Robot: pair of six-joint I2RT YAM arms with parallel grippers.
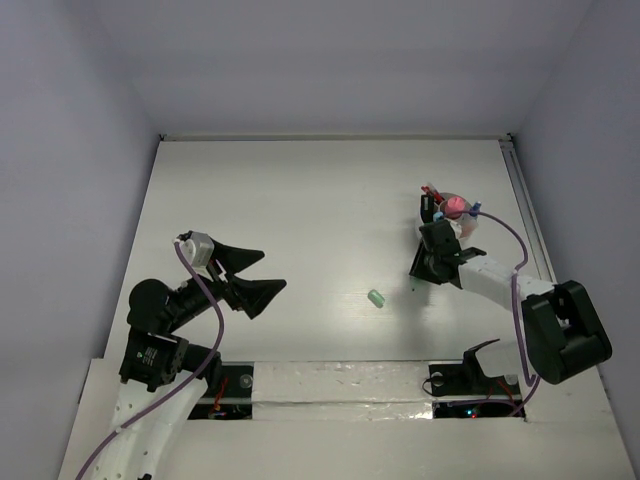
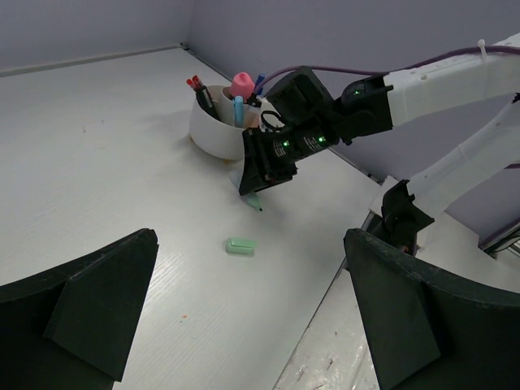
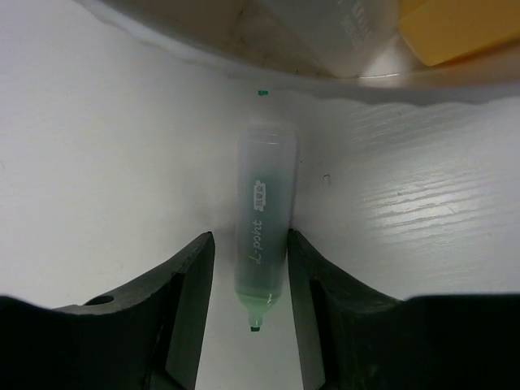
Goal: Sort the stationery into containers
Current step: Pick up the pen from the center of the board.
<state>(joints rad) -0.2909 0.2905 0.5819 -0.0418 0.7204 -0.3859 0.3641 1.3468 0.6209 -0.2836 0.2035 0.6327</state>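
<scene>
A short green marker point(image 3: 264, 219) lies on the white table, its tip toward the camera and its back end near the translucent cup point(image 3: 244, 57). My right gripper point(image 3: 250, 238) straddles it. One finger touches the marker's side and a narrow gap shows at the other, so the gripper is open. From the left wrist view the right gripper point(image 2: 258, 183) is low beside the cup point(image 2: 213, 130), the marker point(image 2: 253, 201) under it. The cup point(image 1: 462, 232) holds pens, markers and a pink-capped bottle point(image 1: 454, 206). A mint eraser point(image 1: 376, 298) lies loose mid-table. My left gripper point(image 1: 273, 270) hovers wide open, holding nothing.
The mint eraser point(image 2: 240, 245) lies between the left fingers' line of sight and the cup. An orange item point(image 3: 455, 24) shows through the cup wall. The table's right edge rail point(image 1: 525, 200) runs just past the cup.
</scene>
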